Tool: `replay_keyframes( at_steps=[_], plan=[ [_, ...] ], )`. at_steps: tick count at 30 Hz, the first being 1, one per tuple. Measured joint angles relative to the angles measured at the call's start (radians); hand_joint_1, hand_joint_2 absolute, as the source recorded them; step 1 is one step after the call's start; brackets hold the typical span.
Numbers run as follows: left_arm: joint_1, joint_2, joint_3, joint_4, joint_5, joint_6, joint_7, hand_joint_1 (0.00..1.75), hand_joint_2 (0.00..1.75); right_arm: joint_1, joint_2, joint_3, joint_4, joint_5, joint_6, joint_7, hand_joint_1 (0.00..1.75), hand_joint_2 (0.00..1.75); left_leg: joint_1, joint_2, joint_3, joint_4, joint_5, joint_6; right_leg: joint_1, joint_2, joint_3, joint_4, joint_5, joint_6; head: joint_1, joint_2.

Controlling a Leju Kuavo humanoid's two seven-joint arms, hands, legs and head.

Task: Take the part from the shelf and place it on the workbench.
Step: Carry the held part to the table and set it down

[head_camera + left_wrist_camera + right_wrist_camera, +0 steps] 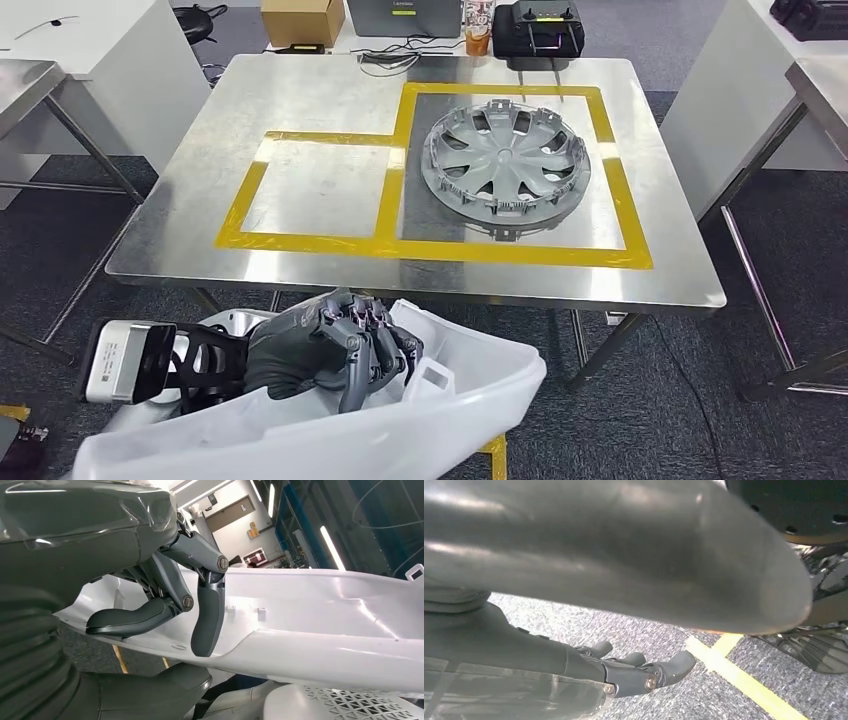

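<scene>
**White part held at the near edge of the workbench**

The white plastic part (440, 400), a large moulded panel, was held in front of the workbench (300, 100), below its near edge and not yet over its top. It was gripped by the left hand (340, 345), whose dark fingers (207, 615) were curled over the part's rim, with the thumb seen beneath it in the left wrist view. The right hand (644, 672) was seen hanging above grey carpet (649, 630) crossed by a yellow floor line (744, 680), its fingers loosely apart and nothing held in them.

On the workbench, two adjoining rectangles were marked out in yellow tape (390, 190). A grey wheel cover (506, 160) was lying inside the larger, right-hand rectangle; the smaller rectangle to its left was bare steel. Beyond the far edge of the workbench, a cardboard box (300, 20), a grey case (403, 15), an orange cup (478, 35) and a black controller (540, 30) were set out. "Lenovo" could be read on the grey case.
</scene>
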Motion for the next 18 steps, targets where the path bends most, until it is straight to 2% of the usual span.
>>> replay_keyframes(
  at_steps=[1, 2, 4, 5, 6, 8, 9, 11, 13, 15, 16, 17, 18],
  plan=[
    [0.001, 0.000, 0.000, 0.000, 0.000, -0.002, 0.000, 1.75, 1.75, 0.000, 0.000, 0.000, 0.000, 0.000, 0.000, 0.000, 0.00, 0.00, 0.002, 0.002, -0.013, 0.011, 0.009, -0.001, 0.001, 0.000, 0.002, 0.000, -0.002, 0.000, 0.000, 0.000],
    [0.001, 0.000, 0.001, 0.000, 0.000, -0.003, 0.000, 1.75, 1.75, 0.000, 0.000, 0.000, 0.000, 0.000, 0.000, 0.000, 0.00, 0.00, 0.003, 0.003, -0.003, -0.020, 0.037, 0.001, 0.001, 0.000, 0.006, 0.000, -0.005, 0.001, 0.000, 0.000],
    [-0.001, 0.000, 0.002, -0.001, 0.000, -0.005, 0.000, 1.75, 1.75, 0.000, 0.000, -0.001, 0.000, 0.000, 0.000, -0.003, 0.00, 0.00, 0.000, 0.009, 0.063, -0.161, 0.108, 0.013, 0.003, 0.000, 0.016, -0.001, -0.010, 0.003, 0.000, 0.000],
    [-0.002, 0.000, 0.003, -0.001, 0.000, -0.006, 0.000, 1.75, 1.75, 0.000, 0.001, -0.001, 0.000, 0.000, 0.001, -0.005, 0.00, 0.00, -0.004, 0.012, 0.093, -0.223, 0.129, 0.020, 0.005, 0.000, 0.019, -0.002, -0.013, 0.006, 0.000, 0.000],
    [-0.004, 0.000, 0.004, -0.002, 0.000, -0.006, 0.000, 1.75, 1.75, 0.000, 0.001, -0.001, 0.000, 0.000, 0.001, -0.006, 0.00, 0.00, -0.008, 0.016, 0.113, -0.263, 0.138, 0.026, 0.006, -0.001, 0.020, -0.002, -0.016, 0.010, 0.000, 0.000],
    [-0.005, 0.000, 0.006, -0.004, 0.000, -0.008, 0.000, 1.75, 1.75, 0.000, 0.001, -0.001, 0.000, 0.000, 0.001, -0.007, 0.00, 0.00, -0.013, 0.016, 0.120, -0.279, 0.131, 0.034, 0.007, -0.004, 0.023, -0.006, -0.021, 0.020, 0.000, 0.000],
    [-0.005, -0.001, 0.006, -0.005, 0.000, -0.008, 0.000, 1.75, 1.75, 0.000, 0.001, -0.001, 0.000, 0.000, 0.001, -0.007, 0.00, 0.00, -0.011, 0.013, 0.127, -0.287, 0.132, 0.039, 0.006, -0.005, 0.024, -0.007, -0.023, 0.025, -0.001, 0.000],
    [-0.008, -0.001, 0.007, -0.007, 0.000, -0.008, 0.000, 1.75, 1.75, 0.001, 0.001, -0.001, 0.000, 0.000, 0.001, -0.007, 0.00, 0.00, -0.008, 0.008, 0.150, -0.308, 0.137, 0.050, 0.006, -0.007, 0.016, 0.018, -0.035, 0.028, 0.001, 0.000],
    [-0.010, -0.003, 0.006, -0.008, 0.001, -0.008, 0.000, 1.75, 1.75, 0.001, -0.001, -0.001, 0.000, 0.000, 0.001, -0.008, 0.00, 0.00, -0.009, 0.007, 0.165, -0.320, 0.139, 0.058, 0.007, -0.004, -0.038, 0.117, -0.070, 0.023, 0.003, 0.000],
    [-0.007, -0.004, 0.005, -0.008, 0.000, -0.008, 0.000, 1.75, 1.75, 0.001, -0.002, -0.002, 0.000, 0.000, 0.000, -0.007, 0.00, 0.00, -0.011, 0.003, 0.169, -0.320, 0.133, 0.063, 0.007, -0.002, -0.120, 0.246, -0.107, 0.023, 0.004, 0.000],
    [-0.005, -0.004, 0.004, -0.008, 0.000, -0.009, 0.000, 1.75, 1.75, 0.002, -0.003, -0.002, 0.000, 0.001, 0.000, -0.008, 0.00, 0.00, -0.012, 0.000, 0.172, -0.319, 0.129, 0.062, 0.006, -0.001, -0.145, 0.274, -0.107, 0.029, 0.004, 0.000],
    [-0.003, -0.004, 0.004, -0.008, 0.000, -0.009, 0.000, 1.75, 1.75, 0.004, -0.004, -0.002, 0.000, 0.001, -0.001, -0.009, 0.00, 0.00, -0.011, -0.003, 0.176, -0.318, 0.124, 0.060, 0.004, -0.001, -0.151, 0.266, -0.091, 0.039, 0.004, 0.000],
    [-0.003, -0.004, 0.004, -0.008, 0.000, -0.010, 0.000, 1.75, 1.75, 0.005, -0.004, -0.002, 0.000, 0.002, -0.002, -0.011, 0.00, 0.00, -0.010, -0.007, 0.182, -0.316, 0.118, 0.056, 0.001, -0.001, -0.135, 0.215, -0.059, 0.051, 0.004, 0.000]
  ],
)
